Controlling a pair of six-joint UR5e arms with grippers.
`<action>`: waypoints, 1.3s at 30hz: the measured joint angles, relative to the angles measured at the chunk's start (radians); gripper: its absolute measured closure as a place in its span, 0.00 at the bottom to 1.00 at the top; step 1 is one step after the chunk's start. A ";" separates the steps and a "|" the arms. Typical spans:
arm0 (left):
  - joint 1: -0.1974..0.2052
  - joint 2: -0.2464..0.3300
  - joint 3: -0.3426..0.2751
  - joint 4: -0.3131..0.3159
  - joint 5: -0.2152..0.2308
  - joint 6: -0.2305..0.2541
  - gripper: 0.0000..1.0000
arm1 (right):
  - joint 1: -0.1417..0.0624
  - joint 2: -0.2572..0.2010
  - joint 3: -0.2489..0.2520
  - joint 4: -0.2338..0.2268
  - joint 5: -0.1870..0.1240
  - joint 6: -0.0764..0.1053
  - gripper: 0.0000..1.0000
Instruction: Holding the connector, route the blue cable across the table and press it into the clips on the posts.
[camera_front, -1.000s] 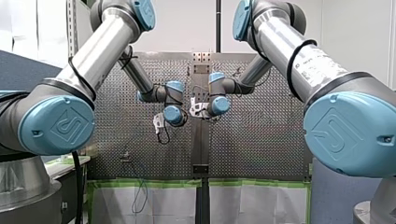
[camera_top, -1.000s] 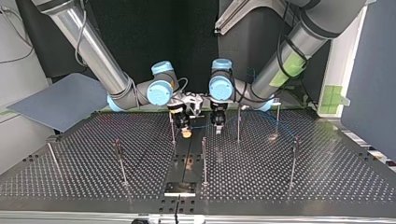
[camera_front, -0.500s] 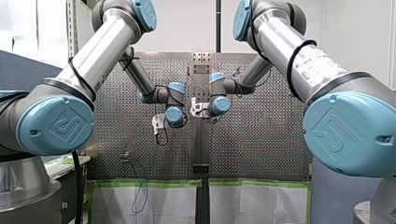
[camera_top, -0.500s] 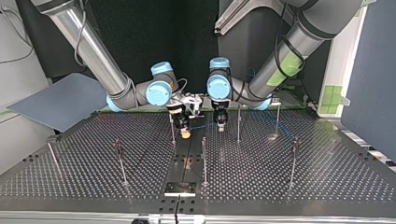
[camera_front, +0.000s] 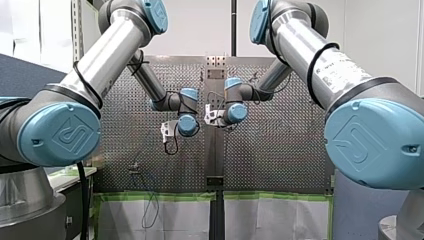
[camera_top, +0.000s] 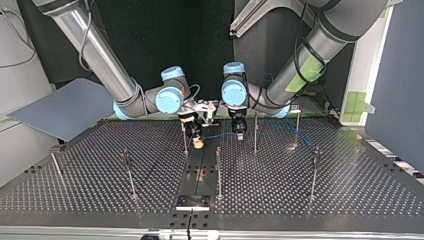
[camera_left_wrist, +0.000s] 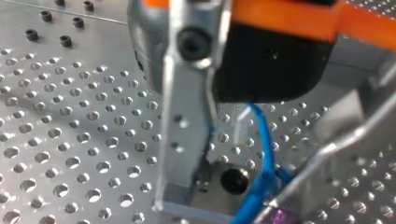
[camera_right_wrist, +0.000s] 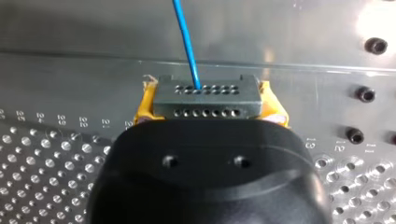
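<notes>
Both grippers work near the far middle of the table (camera_top: 325, 195), seen from the top view. You have broad bare perforated plate on either side of them and toward the view's near edge, broken only by thin posts standing well apart. A grey panel (camera_top: 65, 107) lies off the table's corner at the view's left.

The right gripper (camera_right_wrist: 210, 106) pinches the connector (camera_right_wrist: 205, 95) between its yellow pads (camera_right_wrist: 142, 109). The blue cable (camera_right_wrist: 186, 42) leaves the connector's top row of holes and runs straight ahead. In the top view, that gripper hangs just beside one post (camera_top: 185, 137), and the cable spans to the left gripper (camera_top: 240, 134), which hangs near another post (camera_top: 255, 132). A third post (camera_top: 218, 167) stands nearer the camera, between the two.

Hard to read: the left wrist view is blurred, and the cable passes close by the left gripper there, but whether it is spread or closed you cannot tell. In the front view, both grippers sit behind their own wrists, and the big near joints cover the table's sides.

Against the frame a second ago, the left gripper has shifted toward the top view's right – away from the right gripper – so the cable span between them is longer. The right gripper has barely moved.
</notes>
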 joint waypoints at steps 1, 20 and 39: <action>0.000 0.000 0.000 0.001 0.003 0.000 1.00 | 0.000 0.000 0.000 0.000 0.000 0.000 1.00; -0.002 0.050 -0.017 -0.065 -0.009 -0.075 1.00 | 0.004 -0.054 -0.008 0.077 0.034 -0.013 1.00; -0.017 0.222 -0.164 -0.118 0.071 -0.060 1.00 | 0.013 -0.230 0.148 0.178 0.047 0.021 1.00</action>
